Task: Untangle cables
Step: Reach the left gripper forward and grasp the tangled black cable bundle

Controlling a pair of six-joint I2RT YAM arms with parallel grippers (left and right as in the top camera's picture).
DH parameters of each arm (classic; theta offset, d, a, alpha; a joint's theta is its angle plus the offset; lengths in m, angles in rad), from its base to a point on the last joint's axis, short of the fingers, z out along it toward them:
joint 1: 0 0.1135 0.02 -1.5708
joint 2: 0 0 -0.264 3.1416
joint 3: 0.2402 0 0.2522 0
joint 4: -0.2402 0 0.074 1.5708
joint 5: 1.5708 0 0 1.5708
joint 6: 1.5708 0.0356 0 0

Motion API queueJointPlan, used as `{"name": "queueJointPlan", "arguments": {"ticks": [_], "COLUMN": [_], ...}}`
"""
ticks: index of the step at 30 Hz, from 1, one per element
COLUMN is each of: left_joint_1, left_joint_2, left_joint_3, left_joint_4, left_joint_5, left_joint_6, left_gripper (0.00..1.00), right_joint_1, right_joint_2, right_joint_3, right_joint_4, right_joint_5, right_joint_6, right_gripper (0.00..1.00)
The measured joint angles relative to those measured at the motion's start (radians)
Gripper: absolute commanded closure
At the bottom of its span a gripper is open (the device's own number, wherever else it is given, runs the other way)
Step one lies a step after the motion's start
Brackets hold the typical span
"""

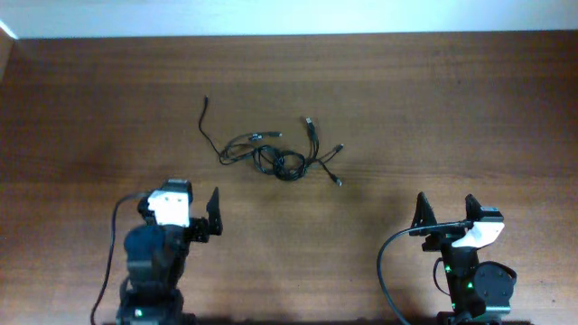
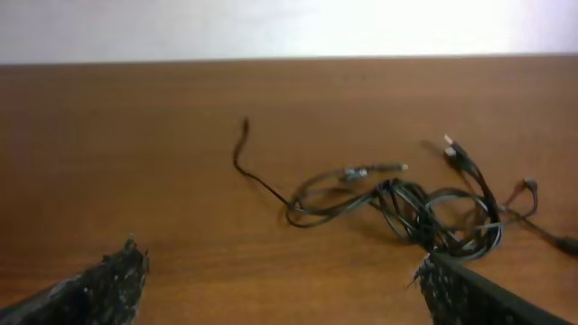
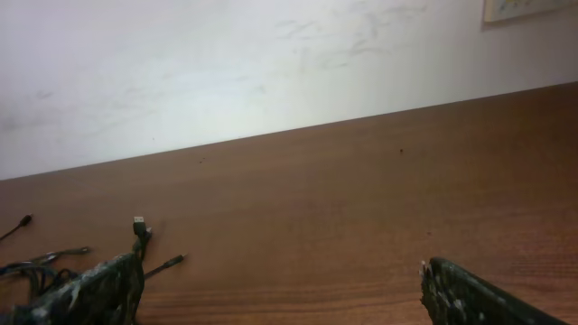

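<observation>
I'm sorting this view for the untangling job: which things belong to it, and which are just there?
Belongs to the job:
- cables, knotted together mid-table
- left gripper, open, holding nothing
- right gripper, open, holding nothing

Just there:
- table
- thick black wires running to the arms
- pale wall behind

Tangled blk cables (image 1: pixel 275 153) mid table (image 1: pixel 452 108); L gripper (image 1: pixel 179 193), R gripper (image 1: pixel 445 209) near front, jaws wide.

A brown wood-grain table (image 1: pixel 452 108) meets a pale, faintly smudged wall (image 3: pixel 271 72) along its far edge.
</observation>
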Motion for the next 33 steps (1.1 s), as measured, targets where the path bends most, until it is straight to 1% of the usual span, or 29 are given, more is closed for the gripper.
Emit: {"name": "queueJointPlan", "arguments": {"ticks": [3, 6, 7, 10, 13, 15, 18, 21, 24, 27, 33], "left_joint_1": [0.0, -0.002, -0.002, -0.013, -0.045, -0.063, -0.072, -0.087, -0.132, -0.153, -0.162], "left_joint_2": [0.262, 0.496, 0.605, 0.794, 0.932, 0.97, 0.978, 0.978, 0.979, 0.979, 0.98], "left_joint_3": [0.159, 0.305, 0.37, 0.493, 0.596, 0.625, 0.645, 0.658, 0.732, 0.787, 0.787], "left_joint_4": [-0.098, -0.174, -0.202, -0.297, -0.37, -0.391, -0.405, -0.441, -0.492, -0.492, -0.454], "left_joint_5": [0.077, 0.111, 0.125, 0.142, 0.144, 0.14, 0.13, 0.093, 0.024, -0.004, 0.005], "left_joint_6": [0.059, 0.085, 0.093, 0.107, 0.118, 0.122, 0.121, 0.118, 0.118, 0.119, 0.119], "left_gripper": [0.01, 0.01, 0.01, 0.01, 0.01, 0.01, 0.01, 0.01, 0.01, 0.01, 0.01], "right_joint_1": [0.0, 0.001, 0.001, 0.001, 0.001, 0.001, 0.001, 0.001, 0.001, 0.001, 0.001], "right_joint_2": [-0.002, -0.002, -0.002, -0.002, -0.002, -0.002, -0.002, -0.002, -0.002, -0.002, -0.002], "right_joint_3": [0.0, 0.0, 0.0, 0.0, 0.0, 0.0, 0.0, 0.0, 0.0, 0.0, 0.0], "right_joint_4": [0.0, 0.0, 0.0, 0.0, 0.0, 0.0, 0.0, 0.0, 0.0, 0.0, 0.0], "right_joint_5": [0.0, -0.003, -0.003, -0.003, -0.003, -0.003, -0.003, -0.003, -0.003, -0.003, -0.003], "right_joint_6": [0.0, 0.0, 0.0, 0.0, 0.0, -0.001, -0.001, 0.0, 0.0, -0.001, 0.0], "right_gripper": [0.01, 0.01, 0.01, 0.01, 0.01, 0.01, 0.01, 0.01, 0.01, 0.01, 0.01]}}
